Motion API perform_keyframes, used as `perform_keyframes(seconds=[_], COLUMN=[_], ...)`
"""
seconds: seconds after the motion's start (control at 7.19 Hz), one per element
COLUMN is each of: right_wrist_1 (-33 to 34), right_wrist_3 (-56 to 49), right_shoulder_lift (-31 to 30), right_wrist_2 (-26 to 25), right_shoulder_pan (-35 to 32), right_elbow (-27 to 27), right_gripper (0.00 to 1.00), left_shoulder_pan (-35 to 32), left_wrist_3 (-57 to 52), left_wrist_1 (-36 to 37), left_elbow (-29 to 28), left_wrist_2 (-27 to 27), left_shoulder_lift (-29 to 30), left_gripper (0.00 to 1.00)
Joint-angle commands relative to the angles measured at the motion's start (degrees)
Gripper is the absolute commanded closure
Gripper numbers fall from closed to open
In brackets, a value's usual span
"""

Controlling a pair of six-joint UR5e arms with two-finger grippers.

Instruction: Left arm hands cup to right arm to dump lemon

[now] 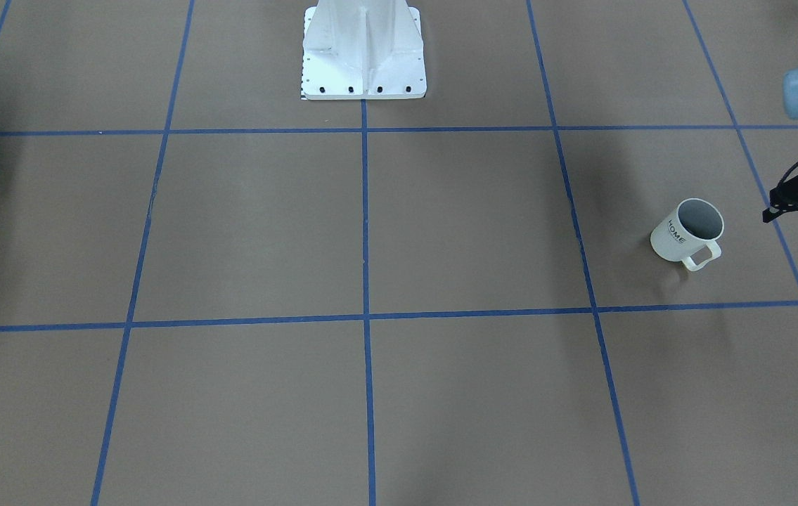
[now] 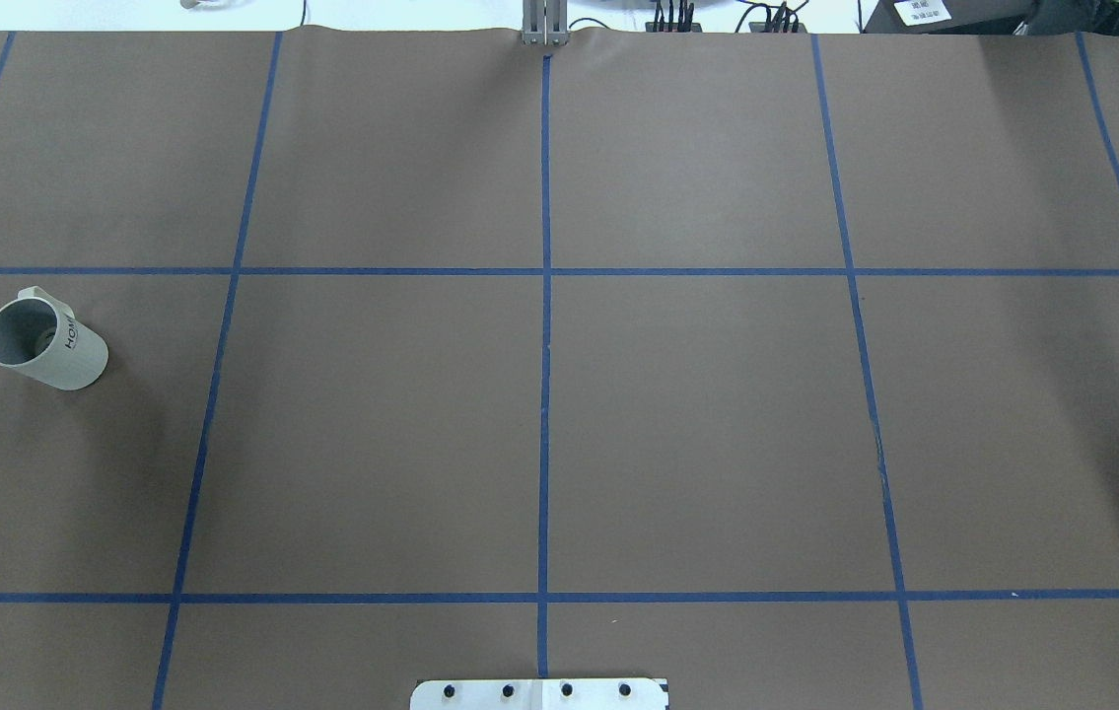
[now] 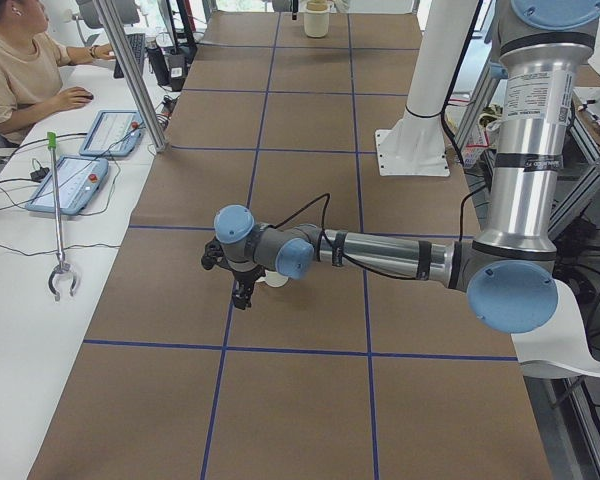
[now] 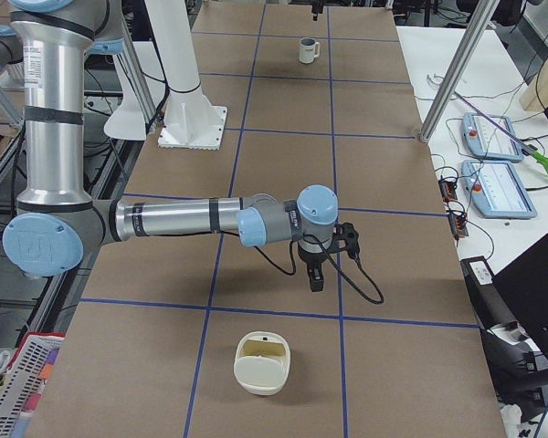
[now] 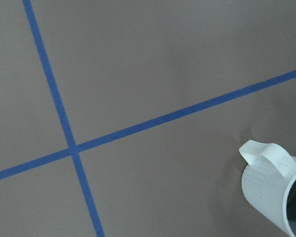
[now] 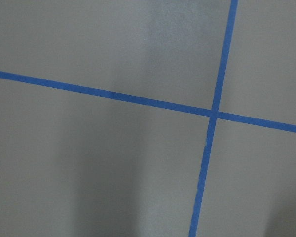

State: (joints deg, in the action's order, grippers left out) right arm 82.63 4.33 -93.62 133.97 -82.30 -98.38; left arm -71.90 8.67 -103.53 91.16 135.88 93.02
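The cup (image 1: 680,235), a white mug with black "HOME" lettering, stands upright near the table's left end. It also shows in the overhead view (image 2: 61,357), far off in the exterior right view (image 4: 308,50), and at the lower right of the left wrist view (image 5: 269,185). My left gripper (image 1: 796,221) hangs beside the cup, apart from it, and looks open and empty. In the exterior left view (image 3: 242,292) it covers most of the cup. My right gripper (image 4: 316,278) points down over bare table; it is open. The lemon is not visible.
A cream container (image 4: 260,363) sits on the table near my right gripper. The white robot pedestal (image 1: 363,56) stands at the table's back middle. An operator (image 3: 20,70) sits at a side desk with tablets (image 3: 75,185).
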Motion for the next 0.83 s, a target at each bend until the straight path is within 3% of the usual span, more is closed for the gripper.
perform_keyframes(seconds=[0.0,0.56,0.69], right_wrist_1=[-0.01,-0.01,0.07], right_wrist_3=[-0.11,-0.29,-0.2], right_shoulder_lift=[-0.07,-0.24,-0.33], right_wrist_2=[0.06,0.06,0.24], right_shoulder_pan=[0.03,0.12,0.29], right_elbow=[-0.23,0.12,0.03], right_gripper=[0.0,0.0,0.0], left_shoulder_pan=[2.9,7.47,8.69], left_wrist_3=[10.02,14.7,14.79], left_wrist_1=[-2.45,-2.56,-2.56], left_elbow=[0.5,0.51,0.42], left_wrist_2=[0.0,-0.09,-0.09], left_shoulder_lift=[0.67,0.76,0.5], left_gripper=[0.0,0.0,0.14])
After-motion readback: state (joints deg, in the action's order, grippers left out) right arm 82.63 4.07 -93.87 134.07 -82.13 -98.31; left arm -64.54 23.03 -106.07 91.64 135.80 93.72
